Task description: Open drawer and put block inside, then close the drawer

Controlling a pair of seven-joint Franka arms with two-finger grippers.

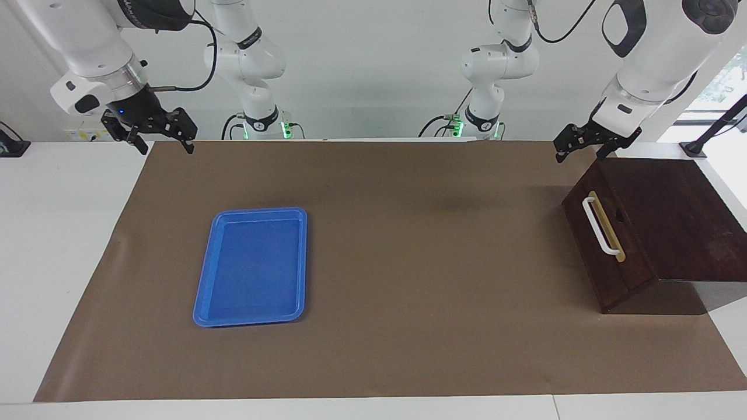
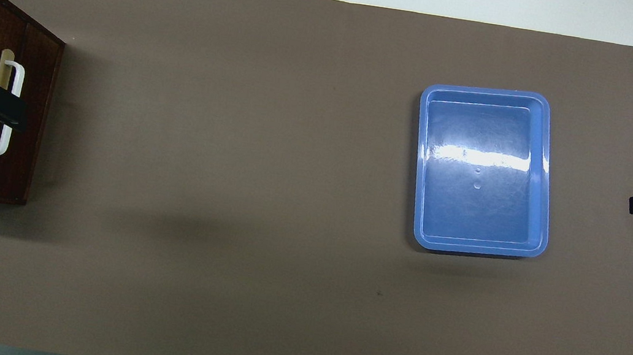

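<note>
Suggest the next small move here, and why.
Probably none is needed beyond waiting: the drawer sits shut, no block shows anywhere, and the tray is bare. The open left gripper hangs above the cabinet; the open right gripper waits at the table's edge.

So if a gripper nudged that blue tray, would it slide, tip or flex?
The blue tray would probably slide rather than tip: it sits flat and low on the brown mat. Its glossy, thin-looking walls suggest light plastic, so it may flex slightly and feel slippery. It is empty, so a small push would likely move it.
</note>
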